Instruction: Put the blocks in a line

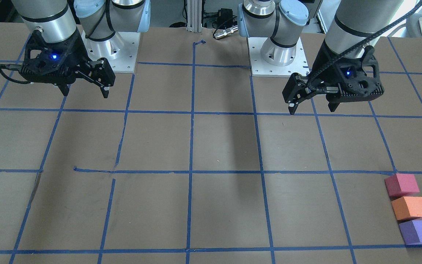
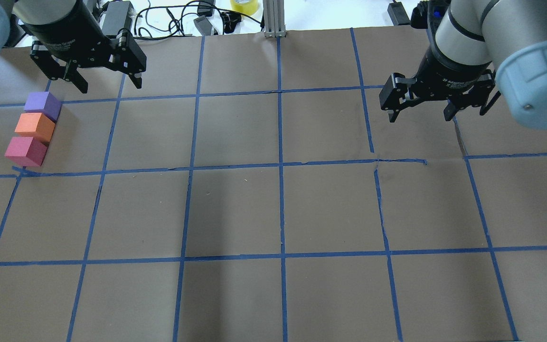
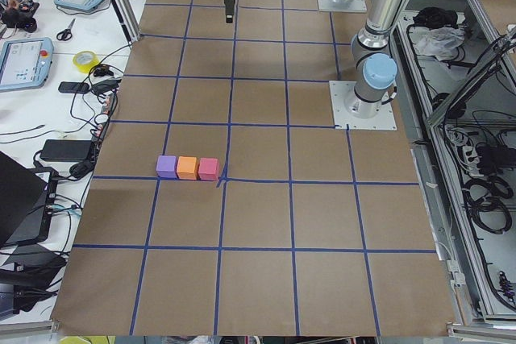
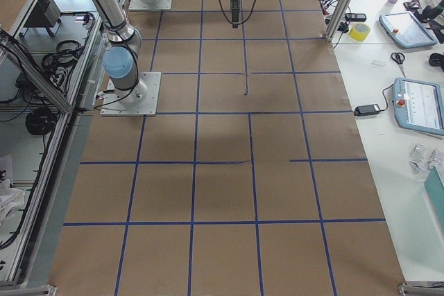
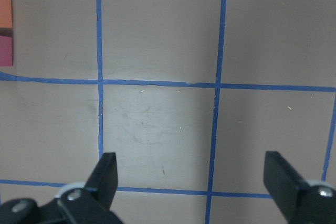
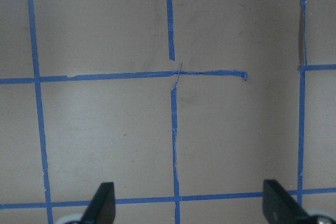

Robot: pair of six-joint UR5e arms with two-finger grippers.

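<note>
Now, left gripper (image 2: 110, 86) and right gripper (image 2: 419, 118) spread wide, empty, purple block (image 2: 42, 105), orange block (image 2: 34, 127), pinkish-red block (image 2: 25, 151) touching, near the left.

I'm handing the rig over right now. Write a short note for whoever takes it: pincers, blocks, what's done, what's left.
Left pincer: open, empty, raised off the table, off to one side of the blocks.
Right pincer: open, empty, raised over bare table far from the blocks.
Blocks: purple block, orange block and pinkish-red block sit in one straight row near the table's edge on the robot's left. Orange is in the middle and neighbours appear to touch.
Done: the line looks formed.
Left: probably nothing beyond checking alignment.
</note>
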